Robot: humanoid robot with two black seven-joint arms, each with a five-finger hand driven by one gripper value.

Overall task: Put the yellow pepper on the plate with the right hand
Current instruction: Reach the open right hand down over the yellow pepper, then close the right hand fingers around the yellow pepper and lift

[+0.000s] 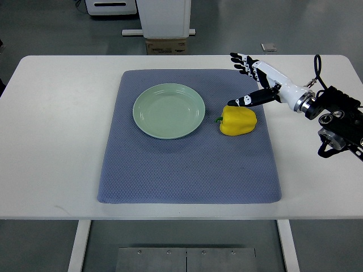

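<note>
Top view: right hand poised over pepper, no grasp yet

White worktop [57, 141], wide and bare at its edges. Grey mat [187, 170] holds the work. Green plate [169, 110] left of centre, just beside the yellow pepper [238, 120]. Right hand [252, 82] above the pepper's far side, fingers spread, thumb near it. Short, unobstructed path to the plate.

A lab: bare white table [51, 141], grey floor [45, 28], equipment base [164, 22].

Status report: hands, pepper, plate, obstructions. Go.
Right hand open, fingers spread, just above and behind the yellow pepper, not gripping. Left hand out of view. Pepper on the grey mat, right of the empty green plate. Path clear.
</note>
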